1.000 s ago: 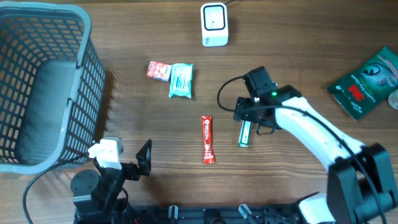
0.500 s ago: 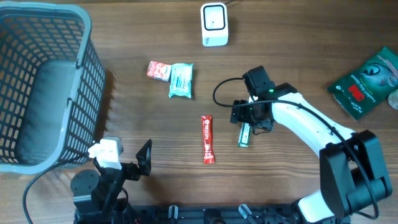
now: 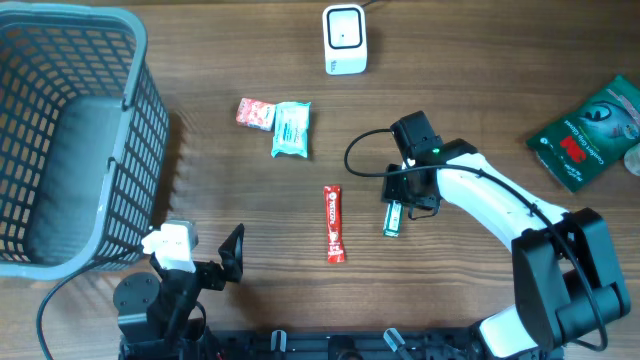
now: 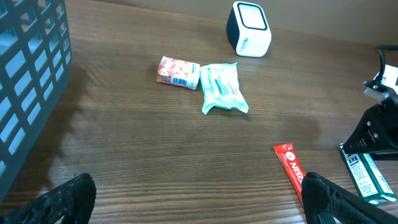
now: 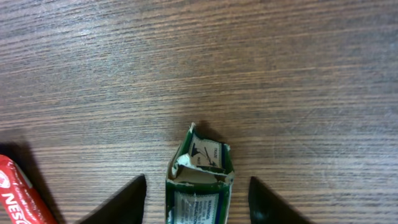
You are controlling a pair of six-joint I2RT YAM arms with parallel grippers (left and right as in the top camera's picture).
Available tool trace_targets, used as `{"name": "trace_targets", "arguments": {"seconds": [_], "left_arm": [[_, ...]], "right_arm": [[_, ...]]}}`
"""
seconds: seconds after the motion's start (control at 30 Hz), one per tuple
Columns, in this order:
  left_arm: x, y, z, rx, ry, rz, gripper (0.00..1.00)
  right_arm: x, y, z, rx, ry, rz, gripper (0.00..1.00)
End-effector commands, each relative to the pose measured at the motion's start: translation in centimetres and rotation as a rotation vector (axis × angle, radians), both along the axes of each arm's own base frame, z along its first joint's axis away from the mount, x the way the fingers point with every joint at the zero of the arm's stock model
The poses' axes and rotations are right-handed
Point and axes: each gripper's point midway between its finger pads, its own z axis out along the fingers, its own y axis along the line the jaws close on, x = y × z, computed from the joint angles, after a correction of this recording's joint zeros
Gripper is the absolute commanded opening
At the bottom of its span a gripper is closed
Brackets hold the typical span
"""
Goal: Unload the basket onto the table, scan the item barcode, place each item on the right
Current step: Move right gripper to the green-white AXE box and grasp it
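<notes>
Right claw point(image 5: 196, 178) low over green sachet point(image 5: 199, 190), fingers point(image 5: 124, 202) straddling (gaps both sides).

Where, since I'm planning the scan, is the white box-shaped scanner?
Overhead view: the white box-shaped scanner stands top centre, beyond the pale teal wipes pack.

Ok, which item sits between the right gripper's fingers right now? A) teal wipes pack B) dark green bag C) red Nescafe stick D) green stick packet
D: the right wrist view shows the green stick packet lying between the fingers of the right gripper, with a gap on each side.
</notes>
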Motion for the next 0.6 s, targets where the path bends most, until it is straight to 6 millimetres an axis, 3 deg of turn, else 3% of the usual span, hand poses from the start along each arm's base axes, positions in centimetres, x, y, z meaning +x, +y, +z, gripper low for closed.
{"name": "trace_targets", "arguments": {"seconds": [0.0,0.2,0.27,0.3,0.5,0.57], "left_arm": [[0.02,-0.05,-0.06,0.011,-0.005,-0.009,1.00],[0.02,-0.05,-0.05,0.011,-0.006,-0.009,1.00],[0.02,-0.05,-0.05,0.011,-0.006,-0.009,1.00],[0.02,-0.05,-0.05,0.011,-0.006,-0.009,1.00],[0.02,-0.05,-0.06,0.011,-0.005,-0.009,1.00],[0.02,-0.05,-0.05,0.011,-0.006,-0.009,1.00]], "right_arm": [[-0.13,-0.59,-0.56,-0.024,0.012,-0.005,0.43],[-0.20,-0.49,-0.56,-0.017,0.015,-0.003,0.41],[-0.61,-0.66,-0.62,-0.025,0.032,-0.003,0.52],[-0.80,-0.76,-0.67,-0.028,0.040,-0.003,0.53],[-0.49,-0.77,-0.80,-0.032,0.028,-0.005,0.39],[-0.62,-0.89,-1.27,-0.041,0.041,-0.005,0.39]]}}
